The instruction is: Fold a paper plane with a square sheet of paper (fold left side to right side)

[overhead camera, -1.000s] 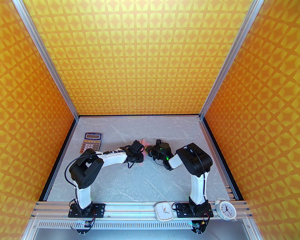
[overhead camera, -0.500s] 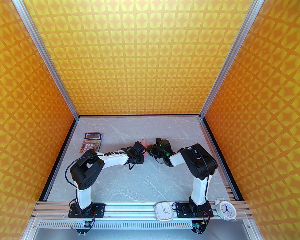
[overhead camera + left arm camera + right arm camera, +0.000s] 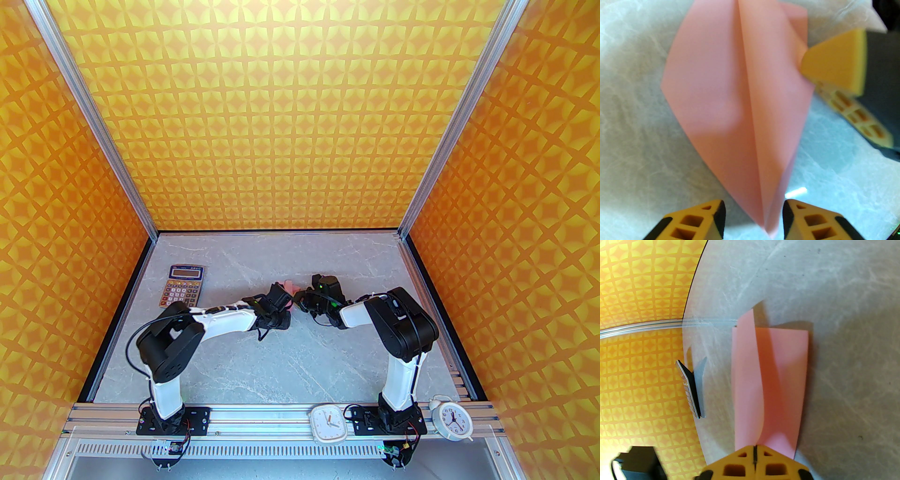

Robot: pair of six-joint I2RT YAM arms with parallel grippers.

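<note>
Paper plane (image 3: 289,285) sits on the marble table (image 3: 281,370), right of the calculator (image 3: 183,285) and well apart from it, between the two grippers.

Done so far, judging by shape: no longer a square. The left wrist view shows a kite-like dart with slanted nose folds and a long centre crease running to a point. In the right wrist view the blunt tail end faces away and one long flap stands up, curled, not flat.

Left gripper (image 3: 753,212), on the calculator side of the paper: fingers spread, nose tip lying between them with gaps either side, nothing gripped.

Right gripper (image 3: 755,451), on the paper's far side from the calculator: fingers pressed together, seemingly nipping the paper's edge where the raised flap meets them. Its yellow finger touches the paper's side edge in the left wrist view.

Left to do, as a guess: bring the calculator-side half over along the centre crease, flatten it, then set the wings. Roughly past halfway, not finished.
</note>
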